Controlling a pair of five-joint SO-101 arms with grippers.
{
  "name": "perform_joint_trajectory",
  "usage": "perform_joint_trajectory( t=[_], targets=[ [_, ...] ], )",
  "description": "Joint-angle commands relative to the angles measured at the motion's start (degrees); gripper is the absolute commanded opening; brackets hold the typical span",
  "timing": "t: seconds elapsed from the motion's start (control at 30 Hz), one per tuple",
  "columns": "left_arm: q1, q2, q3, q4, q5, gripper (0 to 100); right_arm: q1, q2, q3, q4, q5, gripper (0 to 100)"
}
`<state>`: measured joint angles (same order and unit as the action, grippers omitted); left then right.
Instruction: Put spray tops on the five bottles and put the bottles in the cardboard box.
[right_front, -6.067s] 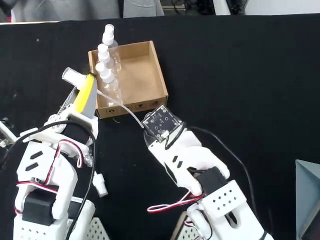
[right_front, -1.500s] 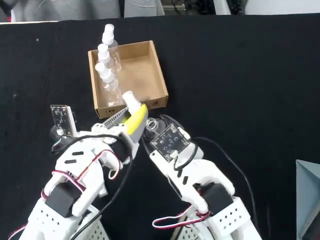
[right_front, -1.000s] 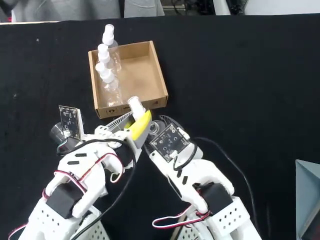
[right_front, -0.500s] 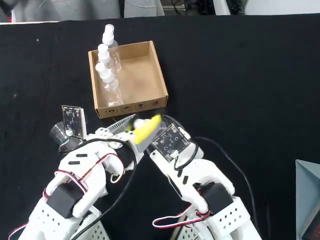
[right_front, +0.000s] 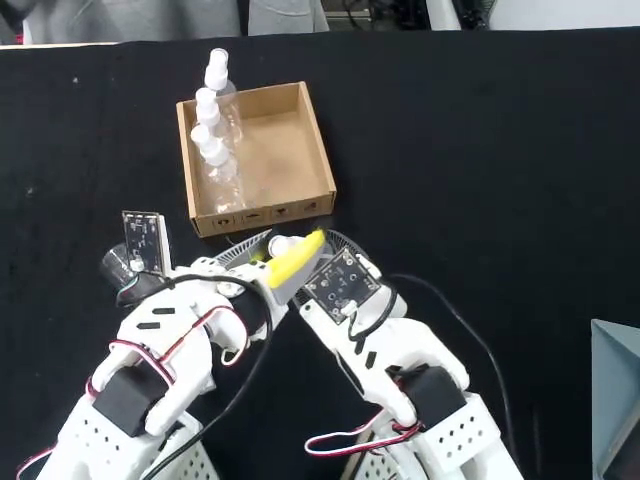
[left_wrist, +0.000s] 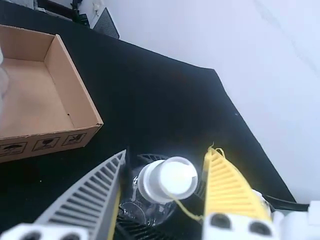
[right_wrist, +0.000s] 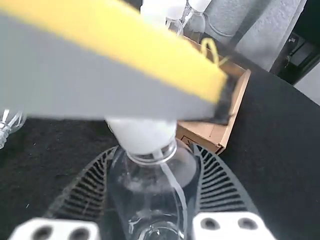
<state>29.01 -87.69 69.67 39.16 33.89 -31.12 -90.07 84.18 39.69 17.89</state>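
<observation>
Clear bottle (right_wrist: 150, 200) mostly hidden, clamped by right gripper (right_wrist: 155, 151); white spray top (left_wrist: 167, 180) on neck; left gripper (left_wrist: 166, 153) around top, open

Cardboard box (right_front: 318, 140) holding three bottles (right_front: 226, 172), left pincer (right_front: 272, 251) open around spray top (right_front: 281, 243) nearby

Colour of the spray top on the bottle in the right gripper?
White spray top on the clear bottle; best in the left wrist view.

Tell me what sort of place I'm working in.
Likely an indoor robotics workbench: a black-covered table carrying a left arm and right arm, a cardboard box holding spray bottles, and a plain white wall past its edge.
</observation>
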Motion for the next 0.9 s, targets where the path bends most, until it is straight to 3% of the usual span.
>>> perform_joint_trajectory(
  t=[0.0,0.2,0.43,0.57,0.87],
  targets=[
    [0.1,-0.8,-3.3,0.5,1.1,22,1.9,-1.9,-0.8,0.2,-0.5,9.9],
    [-1.3,-3.7,-3.1,0.3,4.0,22,1.9,-1.9,-0.8,0.2,-0.6,9.9],
    [-7.3,-16.8,-0.6,0.2,5.1,22,1.9,-1.9,-0.8,0.2,-0.7,9.9],
    [-7.7,-16.3,0.0,0.2,4.8,22,1.9,-1.9,-0.8,0.2,-0.7,9.9],
    [-7.3,-15.9,2.2,0.2,-0.7,22,5.7,-2.0,-1.8,0.0,-5.2,9.9]
  ],
)
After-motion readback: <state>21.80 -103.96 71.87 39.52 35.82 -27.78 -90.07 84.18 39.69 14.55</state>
